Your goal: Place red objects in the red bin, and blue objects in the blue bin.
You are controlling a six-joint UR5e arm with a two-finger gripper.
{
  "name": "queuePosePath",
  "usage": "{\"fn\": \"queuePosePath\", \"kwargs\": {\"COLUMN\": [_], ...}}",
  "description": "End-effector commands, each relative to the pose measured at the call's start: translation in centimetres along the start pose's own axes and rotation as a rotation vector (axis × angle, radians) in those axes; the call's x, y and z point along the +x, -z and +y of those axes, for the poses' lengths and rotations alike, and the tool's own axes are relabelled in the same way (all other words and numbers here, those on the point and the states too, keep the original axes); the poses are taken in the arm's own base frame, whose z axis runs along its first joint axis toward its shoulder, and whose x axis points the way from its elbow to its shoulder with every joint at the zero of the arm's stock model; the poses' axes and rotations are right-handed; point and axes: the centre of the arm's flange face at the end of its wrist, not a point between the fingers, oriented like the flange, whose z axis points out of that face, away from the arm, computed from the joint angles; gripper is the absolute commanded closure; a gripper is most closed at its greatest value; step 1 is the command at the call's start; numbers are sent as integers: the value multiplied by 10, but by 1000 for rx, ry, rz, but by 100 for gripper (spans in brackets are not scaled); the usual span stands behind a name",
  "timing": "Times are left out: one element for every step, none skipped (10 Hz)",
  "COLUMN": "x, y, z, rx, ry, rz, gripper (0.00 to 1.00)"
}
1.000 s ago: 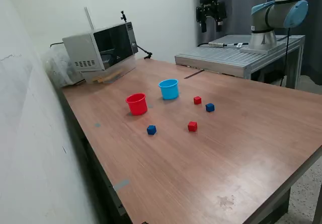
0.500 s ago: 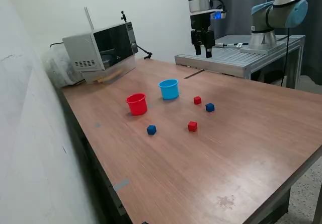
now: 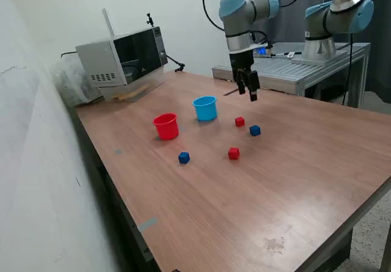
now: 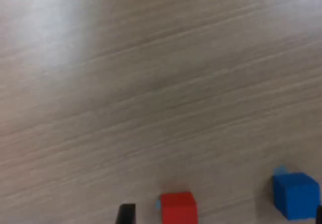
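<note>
The red cup and the light blue cup stand upright side by side on the wooden table. One red cube and one dark blue cube lie close together on the blue cup's exterior-view right. A second red cube and a second blue cube lie nearer the front. My gripper hangs open and empty in the air above and behind the close pair. The wrist view shows a red cube, a blue cube and one dark fingertip.
A grey microwave-like box stands at the table's back on the exterior view's left. A raised metal platform with a second arm stands behind the table. A wall runs along the exterior view's left.
My gripper has come down from high at the back and now hangs lower, closer to the red and blue cube pair. The cubes and cups have not moved.
</note>
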Motion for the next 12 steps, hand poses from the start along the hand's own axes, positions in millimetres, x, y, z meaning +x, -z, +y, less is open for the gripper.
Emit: {"fn": "queuePosePath", "kwargs": {"x": [4,5,6,6,5,2,1,-1,-2,-2,-2,-2], "y": [-34,-36,-33,-39,-45,-49,-54,-56,-56,-57,-60,-64], "z": [13,20,25,29,33,34,35,36,37,36,38,38], "rx": [11,6,-7,2,8,14,21,24,22,22,25,31], "ry": [20,57,100,154,180,190,202,205,204,204,204,204], "rz": [-3,-1,2,0,-1,-2,-4,-6,-6,-7,-9,-10], "gripper": [0,0,0,0,0,0,0,0,0,0,0,0]}}
